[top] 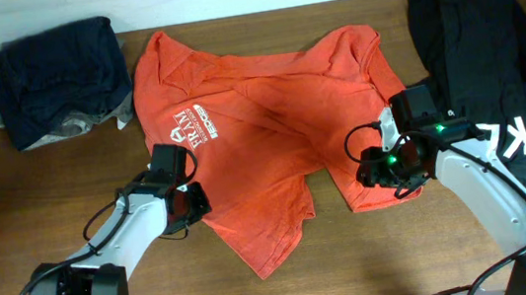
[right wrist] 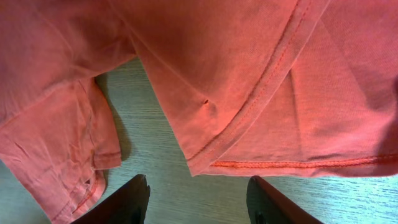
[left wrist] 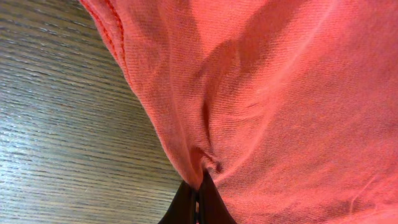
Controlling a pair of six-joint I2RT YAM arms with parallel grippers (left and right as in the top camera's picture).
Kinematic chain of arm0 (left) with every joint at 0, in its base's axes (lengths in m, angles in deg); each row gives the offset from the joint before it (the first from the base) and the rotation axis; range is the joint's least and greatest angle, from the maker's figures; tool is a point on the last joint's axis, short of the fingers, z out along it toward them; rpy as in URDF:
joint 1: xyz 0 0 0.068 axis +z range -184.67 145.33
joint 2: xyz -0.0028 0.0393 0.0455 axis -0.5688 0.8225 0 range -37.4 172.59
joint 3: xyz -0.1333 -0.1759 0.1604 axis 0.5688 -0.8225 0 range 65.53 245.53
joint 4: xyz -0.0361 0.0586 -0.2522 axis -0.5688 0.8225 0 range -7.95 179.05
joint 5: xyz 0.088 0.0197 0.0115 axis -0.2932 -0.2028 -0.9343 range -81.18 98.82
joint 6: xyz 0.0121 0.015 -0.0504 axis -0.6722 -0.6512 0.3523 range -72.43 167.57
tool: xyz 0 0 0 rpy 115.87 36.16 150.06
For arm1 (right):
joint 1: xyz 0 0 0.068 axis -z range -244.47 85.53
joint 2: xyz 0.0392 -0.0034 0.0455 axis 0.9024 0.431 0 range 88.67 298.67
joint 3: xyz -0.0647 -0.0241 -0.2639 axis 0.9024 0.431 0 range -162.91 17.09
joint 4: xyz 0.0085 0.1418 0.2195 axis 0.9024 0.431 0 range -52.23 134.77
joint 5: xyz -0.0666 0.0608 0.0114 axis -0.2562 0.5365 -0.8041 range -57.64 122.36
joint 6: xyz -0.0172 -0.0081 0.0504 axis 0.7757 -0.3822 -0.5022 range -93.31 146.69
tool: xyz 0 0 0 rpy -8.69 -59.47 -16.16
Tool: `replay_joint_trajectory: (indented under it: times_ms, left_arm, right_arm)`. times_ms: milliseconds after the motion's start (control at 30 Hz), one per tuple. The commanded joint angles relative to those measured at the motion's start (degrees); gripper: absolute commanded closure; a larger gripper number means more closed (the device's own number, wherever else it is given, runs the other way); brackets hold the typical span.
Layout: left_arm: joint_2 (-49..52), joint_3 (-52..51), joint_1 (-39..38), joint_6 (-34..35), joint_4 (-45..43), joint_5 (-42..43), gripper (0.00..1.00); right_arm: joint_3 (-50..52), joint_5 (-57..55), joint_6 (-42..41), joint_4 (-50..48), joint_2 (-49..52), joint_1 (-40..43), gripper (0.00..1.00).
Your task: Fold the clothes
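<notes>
T-shirt point(top: 260, 118) between low, closed left fingers point(left wrist: 180, 213)

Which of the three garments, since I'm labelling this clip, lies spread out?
The red-orange T-shirt in the middle; the navy pile and black garment sit bunched at the sides.

A dark brown wood-grain desk point(top: 355, 256) carries three lots of cloth. In the middle a red-orange short-sleeved T-shirt point(top: 272, 137) lies spread but rumpled, white lettering facing up, one corner trailing toward the near edge. At the far left sits a crumpled dark navy pile of fabric point(top: 61, 76), with a bit of grey cloth point(top: 48, 137) showing at its near side. At the far right a black garment with white letters point(top: 491, 52) lies bunched, just beside the T-shirt.
</notes>
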Motion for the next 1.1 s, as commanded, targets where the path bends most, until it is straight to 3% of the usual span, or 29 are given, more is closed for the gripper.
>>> replay_joint_trajectory:
  times_ms: [0,267,633,867,933,1067]
  left_arm:
    - [1.6,0.9,2.4,-0.2,0.6,0.3,0.99]
    - [0.3,2.1,6.8,-2.4,1.6,0.4,0.99]
    - [0.3,2.1,6.9,-3.2,1.2,0.4,0.99]
    - [0.3,2.1,6.9,-3.9,1.1,0.3,0.99]
    - [0.3,2.1,6.9,-3.9,1.0,0.2,0.99]
    - [0.3,2.1,6.9,-3.9,0.7,-0.2,0.99]
  right_arm:
    - [1.1,-1.3,0.4,-0.2,0.2,-0.6,0.44]
    - [4.8,-2.2,0.3,-3.1,1.9,-1.6,0.44]
    - [5.6,-5.8,-3.5,-6.4,9.2,-9.9,0.44]
    - [5.6,-8.2,-5.9,-6.5,10.6,-10.6,0.45]
    - [5.6,-8.2,-5.9,-6.6,10.6,-10.6,0.48]
    - [5.6,-8.2,-5.9,-7.0,10.6,-10.7,0.64]
